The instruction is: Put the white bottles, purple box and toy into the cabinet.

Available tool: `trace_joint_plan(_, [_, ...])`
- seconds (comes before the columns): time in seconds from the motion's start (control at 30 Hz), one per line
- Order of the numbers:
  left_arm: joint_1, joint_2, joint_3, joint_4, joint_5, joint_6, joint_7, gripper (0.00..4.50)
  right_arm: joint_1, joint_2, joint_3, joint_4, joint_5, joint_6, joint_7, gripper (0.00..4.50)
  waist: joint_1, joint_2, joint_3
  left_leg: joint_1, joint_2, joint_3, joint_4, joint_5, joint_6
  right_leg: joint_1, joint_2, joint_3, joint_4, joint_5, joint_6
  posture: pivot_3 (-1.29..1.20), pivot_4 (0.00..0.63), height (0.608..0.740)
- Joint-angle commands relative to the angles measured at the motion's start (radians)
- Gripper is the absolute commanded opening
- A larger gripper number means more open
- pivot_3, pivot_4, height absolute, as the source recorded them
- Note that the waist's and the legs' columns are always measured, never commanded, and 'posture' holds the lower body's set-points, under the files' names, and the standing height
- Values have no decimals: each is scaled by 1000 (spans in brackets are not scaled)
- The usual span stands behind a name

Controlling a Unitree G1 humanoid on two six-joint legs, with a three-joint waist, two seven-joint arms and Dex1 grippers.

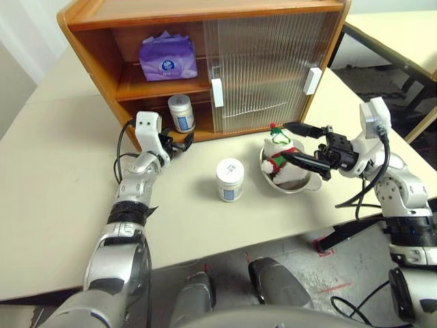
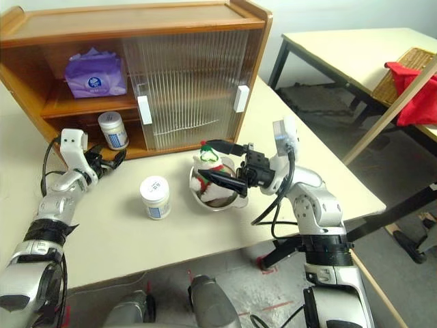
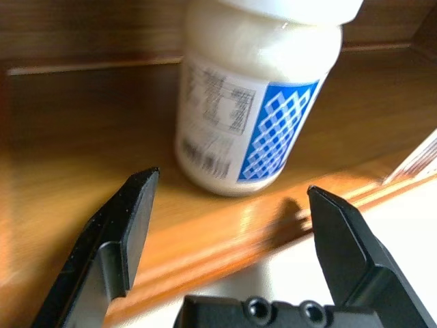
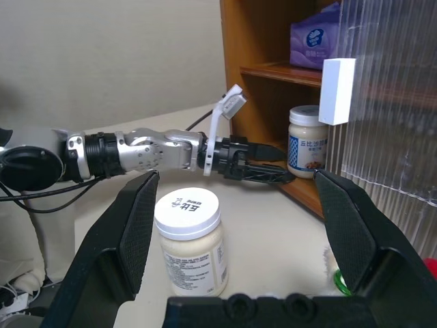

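White bottle [image 3: 252,102] label close before left end effector [image 3: 229,225], both end effectors agape.

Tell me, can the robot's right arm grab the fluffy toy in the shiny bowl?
Probably yes. The right gripper hangs open just beside the toy, which sits uncovered in the bowl, with nothing between them.

A pale table [image 1: 61,198] carries a wooden cabinet [image 1: 95,20], a white jar [image 1: 230,180] standing upright, and a metal bowl [image 1: 300,184] just beside it holding a plush toy [image 1: 278,152].
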Motion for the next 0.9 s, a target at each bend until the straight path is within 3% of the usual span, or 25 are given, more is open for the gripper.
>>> trace_joint_plan(0.03, [55, 11, 14, -122, -13, 90, 26, 4479, -8, 2, 11, 6, -10, -9, 9, 4500, 1, 0, 0, 0, 0, 0, 0, 0, 0, 0, 0, 0, 0, 0, 0, -262, 75, 740])
trace_joint_plan(0.07, [62, 14, 19, -148, -15, 97, 31, 4479, -8, 2, 11, 6, -11, -9, 9, 4500, 2, 0, 0, 0, 0, 0, 0, 0, 0, 0, 0, 0, 0, 0, 0, -259, 75, 740])
trace_joint_plan(0.17, [64, 22, 31, -183, -16, 104, 51, 3824, -6, 6, 14, 7, -11, -9, 9, 4500, 8, 0, 0, 0, 0, -2, 0, 1, -1, 0, 0, 0, 0, 1, -1, -259, 75, 740])
trace_joint_plan(0.53, [0, 32, 26, -94, 20, 62, 109, 29, -7, 15, 20, 8, -17, -14, 6, 4500, 14, 0, 0, 1, 8, -2, -1, 0, -1, -1, -1, 2, 0, 4, -6, -261, 74, 740])
trace_joint_plan(0.9, [-110, 44, -26, 67, 91, -4, 128, 29, -1, 12, 17, 1, -16, -16, -1, 4500, 24, 0, 0, 1, 10, -5, -1, 3, -3, -1, -1, 2, 0, 5, -8, -269, 73, 740])
